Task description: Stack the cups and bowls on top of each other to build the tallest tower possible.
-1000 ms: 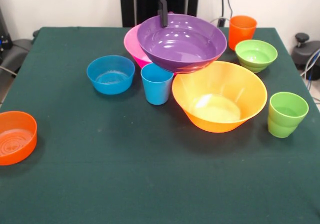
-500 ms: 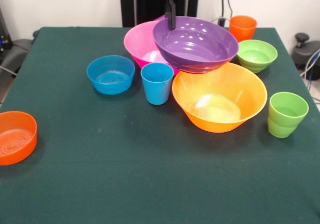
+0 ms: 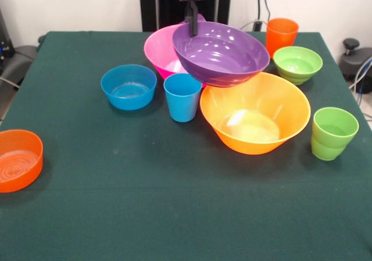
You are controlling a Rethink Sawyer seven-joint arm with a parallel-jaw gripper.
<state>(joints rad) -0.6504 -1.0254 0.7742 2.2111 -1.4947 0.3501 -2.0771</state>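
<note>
My gripper point(image 3: 192, 27) comes down from the top edge and is shut on the far rim of the wide purple bowl point(image 3: 224, 54). The bowl hangs tilted in the air, over the far edge of the large yellow-orange bowl point(image 3: 256, 118) and in front of the large pink bowl point(image 3: 160, 49). A sky blue cup point(image 3: 182, 97) stands just in front of the pink bowl. The small blue bowl point(image 3: 128, 86) is to the left and the small orange bowl point(image 3: 17, 159) at the left edge. The small green bowl point(image 3: 297, 63), orange cup point(image 3: 281, 35) and green cup point(image 3: 332, 133) are on the right. The purple cup is mostly hidden behind the purple bowl.
The dark green tablecloth point(image 3: 174, 208) covers the table. The robot's black pedestal point(image 3: 163, 5) stands behind the far edge. Cables and dark equipment point(image 3: 357, 60) lie off the table's right side.
The purple bowl has moved to the right in my gripper, then a little back left, and now tilts. More of the pink bowl behind it shows.
</note>
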